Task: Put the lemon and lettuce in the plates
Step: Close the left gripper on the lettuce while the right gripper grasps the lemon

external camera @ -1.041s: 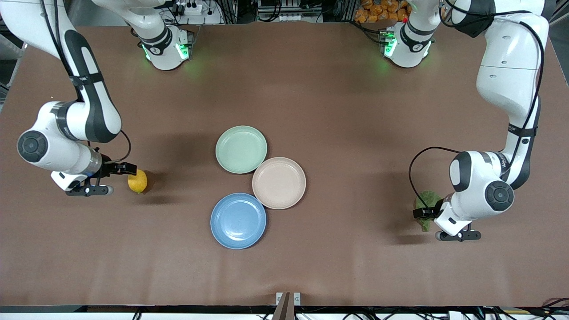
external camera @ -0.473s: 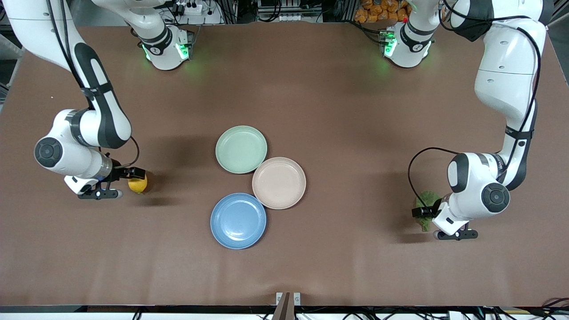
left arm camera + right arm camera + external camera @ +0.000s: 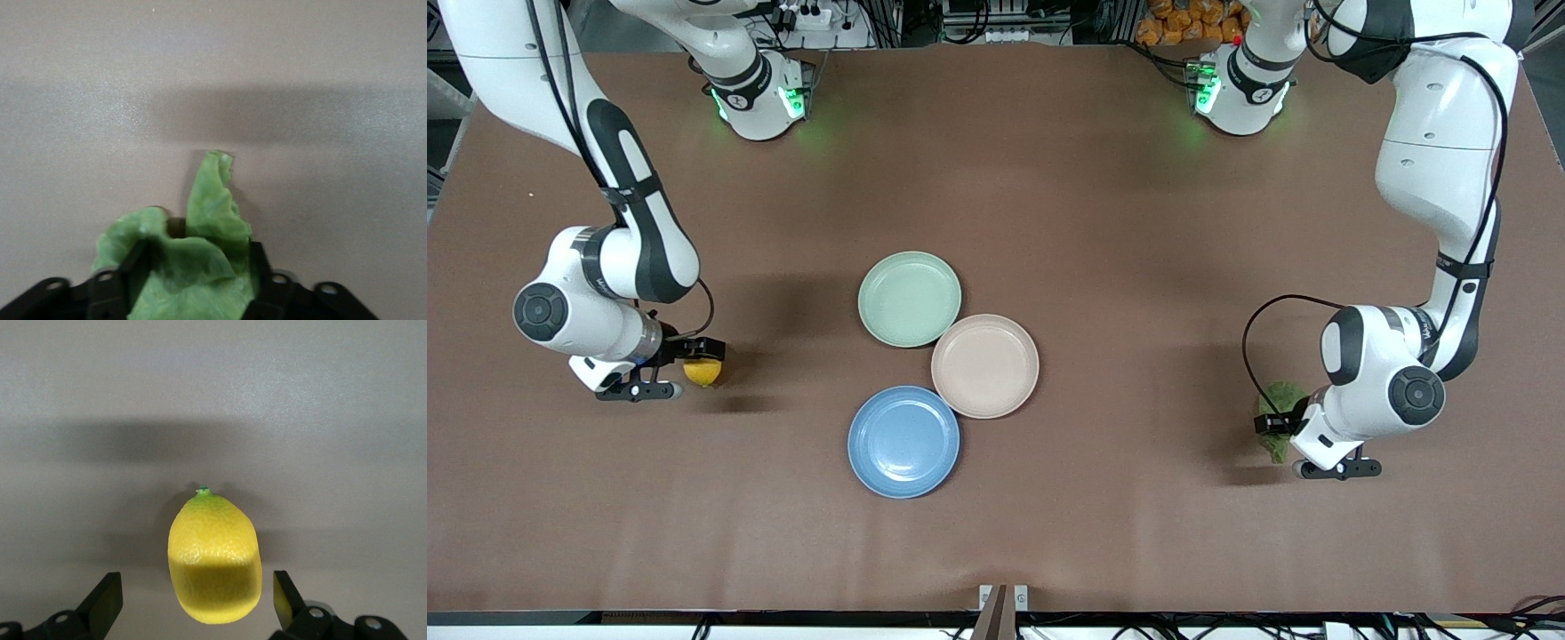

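The yellow lemon (image 3: 702,373) lies on the table toward the right arm's end. My right gripper (image 3: 704,354) is low over it and open, one finger on each side with a gap to each; the right wrist view shows the lemon (image 3: 212,557) between the fingers (image 3: 107,600). The green lettuce (image 3: 1282,396) lies toward the left arm's end. My left gripper (image 3: 1272,425) is down on it, and its fingers (image 3: 259,267) press the bunched leaf (image 3: 200,233) from both sides. The blue plate (image 3: 903,442) and the beige-pink plate (image 3: 985,365) sit mid-table, both bare.
A pale mint-green plate (image 3: 910,299) touches the beige-pink plate, farther from the front camera. The three plates form a tight cluster. Brown tabletop (image 3: 1120,267) stretches between the cluster and each arm.
My right gripper has moved toward the plates and come over the lemon, which now sits between its fingers. The left arm shifted slightly at the lettuce, then held still.
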You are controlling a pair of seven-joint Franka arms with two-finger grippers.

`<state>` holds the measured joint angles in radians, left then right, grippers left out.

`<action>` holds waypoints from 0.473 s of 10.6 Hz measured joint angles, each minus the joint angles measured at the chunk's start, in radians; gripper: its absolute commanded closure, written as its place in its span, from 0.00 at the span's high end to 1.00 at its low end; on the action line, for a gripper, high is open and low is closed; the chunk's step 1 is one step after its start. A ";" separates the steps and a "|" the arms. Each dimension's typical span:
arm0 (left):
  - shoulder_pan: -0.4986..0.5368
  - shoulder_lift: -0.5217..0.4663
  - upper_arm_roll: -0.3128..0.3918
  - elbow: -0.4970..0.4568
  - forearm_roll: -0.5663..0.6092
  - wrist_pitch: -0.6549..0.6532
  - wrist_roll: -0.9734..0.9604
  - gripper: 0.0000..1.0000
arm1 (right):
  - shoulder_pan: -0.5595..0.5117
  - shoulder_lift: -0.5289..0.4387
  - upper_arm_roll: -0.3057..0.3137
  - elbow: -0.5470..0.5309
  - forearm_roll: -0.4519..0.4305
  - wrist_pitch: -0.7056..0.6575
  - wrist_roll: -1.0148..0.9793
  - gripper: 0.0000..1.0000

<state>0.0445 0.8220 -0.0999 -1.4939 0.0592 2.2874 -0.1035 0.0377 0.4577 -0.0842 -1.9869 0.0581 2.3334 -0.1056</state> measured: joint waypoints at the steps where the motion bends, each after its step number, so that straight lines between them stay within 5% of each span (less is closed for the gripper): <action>1: 0.000 0.000 0.000 0.000 0.000 0.000 0.000 0.00 | 0.000 0.007 -0.001 0.000 0.000 0.007 0.000 1.00; 5: -0.002 -0.002 0.000 0.003 0.002 0.001 0.000 0.00 | -0.001 0.044 -0.002 -0.001 0.000 0.035 0.000 1.00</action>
<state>0.0421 0.8199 -0.0995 -1.4908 0.0614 2.2881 -0.1036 0.0365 0.5012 -0.0865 -1.9875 0.0586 2.3683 -0.1056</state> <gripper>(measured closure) 0.960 0.000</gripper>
